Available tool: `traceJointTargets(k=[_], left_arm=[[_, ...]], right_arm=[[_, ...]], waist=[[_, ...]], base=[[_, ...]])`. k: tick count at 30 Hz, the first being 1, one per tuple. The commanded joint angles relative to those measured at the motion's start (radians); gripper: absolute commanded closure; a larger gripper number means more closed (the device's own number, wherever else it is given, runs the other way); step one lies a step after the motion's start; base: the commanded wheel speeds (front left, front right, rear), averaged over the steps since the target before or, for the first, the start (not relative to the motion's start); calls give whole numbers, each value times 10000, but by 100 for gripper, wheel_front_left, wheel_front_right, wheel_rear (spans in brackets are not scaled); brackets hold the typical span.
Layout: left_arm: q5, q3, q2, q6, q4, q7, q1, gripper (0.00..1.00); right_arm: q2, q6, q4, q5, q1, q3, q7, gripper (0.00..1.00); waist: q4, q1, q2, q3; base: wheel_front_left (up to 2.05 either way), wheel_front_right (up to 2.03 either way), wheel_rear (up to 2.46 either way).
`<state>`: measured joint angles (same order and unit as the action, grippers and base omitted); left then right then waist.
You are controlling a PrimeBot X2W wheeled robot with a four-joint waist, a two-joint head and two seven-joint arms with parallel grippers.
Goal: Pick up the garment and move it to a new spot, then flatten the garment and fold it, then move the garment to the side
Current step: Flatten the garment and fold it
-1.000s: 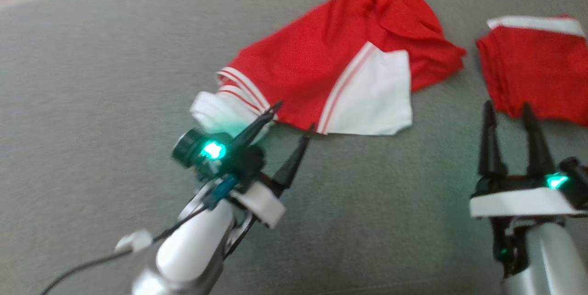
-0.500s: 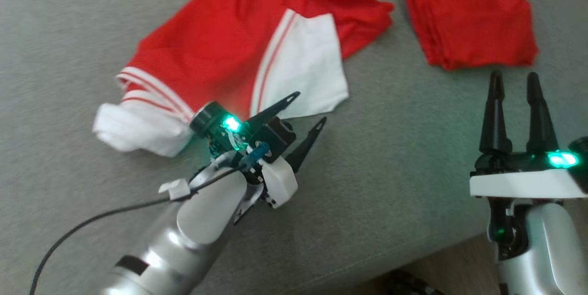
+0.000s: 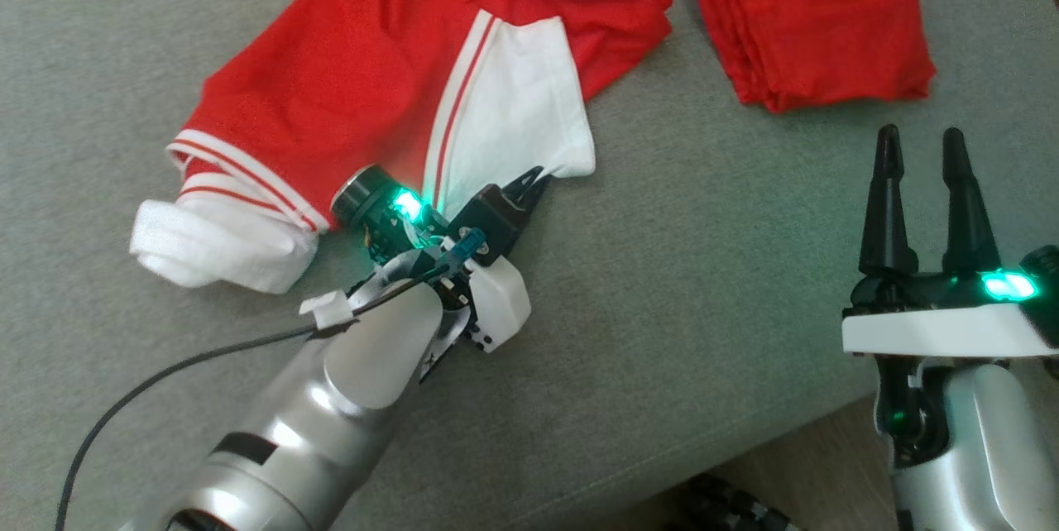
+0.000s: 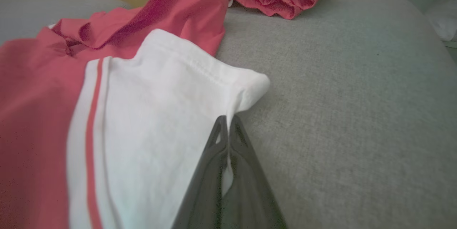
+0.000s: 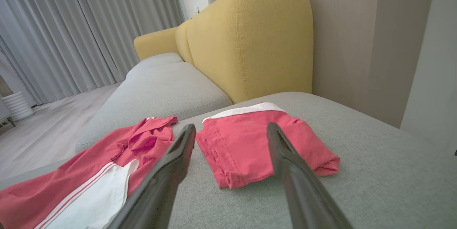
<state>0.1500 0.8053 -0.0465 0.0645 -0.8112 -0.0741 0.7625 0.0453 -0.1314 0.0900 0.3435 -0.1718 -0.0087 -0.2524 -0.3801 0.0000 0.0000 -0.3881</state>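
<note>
The red garment (image 3: 364,76) with white sleeves lies rumpled across the upper left and upper middle of the head view, on the grey sofa seat (image 3: 703,266). Its body is bunched toward the top edge of the frame. One white sleeve (image 3: 513,109), edged by one red stripe, lies flat near the middle. The other sleeve (image 3: 215,241) is curled up at the left of the frame.

The left gripper (image 3: 529,181) reaches up from the lower left, and its fingers are pressed together on the lower corner of the flat white sleeve. In the left wrist view a fold of white cloth is pinched between the two dark fingers and rises in a small peak just past their tips. A black cable (image 3: 165,374) trails from that arm toward the bottom left corner.

The right gripper (image 3: 918,159) stands at the lower right of the head view with its fingers apart, holding nothing and clear of the cloth. Above it, in the upper right, lies a folded red piece (image 3: 811,18), apart from the garment. In the right wrist view, a yellow backrest (image 5: 250,36) rises behind the seat and grey curtains (image 5: 71,25) hang at the upper left.
</note>
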Motion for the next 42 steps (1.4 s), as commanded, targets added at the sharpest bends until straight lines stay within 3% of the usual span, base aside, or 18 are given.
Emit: traceJointTargets(k=[1,8,14,19,25,31,32,33,38,41,42], left_arm=[[35,-201,-154,-56,-33,-26,176,100],[573,-564,-84,-396,269,-1099,296,100],[1629,-1744,-216,-552,1075,-1554,798,100],[2136,-2668,-1215,-398,1459,-1108,1953,100],[2243,-3413,-2943,-121,869,-21,3902,100],[1901,-3783,-4368,-362,-358,420,5600,100],[1853,-3819,-4482,-444,-541,377,5813,70],[1819,-3863,-4539,-563,-705,289,6012,0],[1767,-4022,-4507,-1058,-1505,-417,6643,0],[1831,-4010,-4349,-960,-1770,-741,6667,0],[1804,-3849,-4145,-748,-1976,-1045,6530,0]], right_arm=[[49,7,-339,29,-47,165,-93,0],[49,7,-210,-228,22,138,-93,0],[49,7,-61,-420,98,165,-93,0],[49,7,26,-450,88,338,-93,0],[49,7,69,-213,-111,831,-93,0],[49,7,81,23,-240,1137,-93,0],[49,7,74,40,-238,1173,-93,0],[49,7,60,47,-236,1193,-93,0],[49,7,-17,-9,-273,1250,-93,0],[49,7,-43,-52,-280,1224,-93,0],[49,7,-37,-170,-277,1189,-93,0]], waist=[[95,0,0,68],[769,0,0,654],[1360,0,0,1120],[1496,0,0,1105],[990,0,0,601],[353,0,0,36],[285,0,0,-44],[249,0,0,-124],[297,0,0,-382],[439,0,0,-374],[665,0,0,-287]], base=[[0,0,0],[0,0,0],[0,0,0],[0,0,0],[0,0,0],[0,0,0],[0,0,0],[0,0,0],[0,0,0],[0,0,0],[0,0,0]])
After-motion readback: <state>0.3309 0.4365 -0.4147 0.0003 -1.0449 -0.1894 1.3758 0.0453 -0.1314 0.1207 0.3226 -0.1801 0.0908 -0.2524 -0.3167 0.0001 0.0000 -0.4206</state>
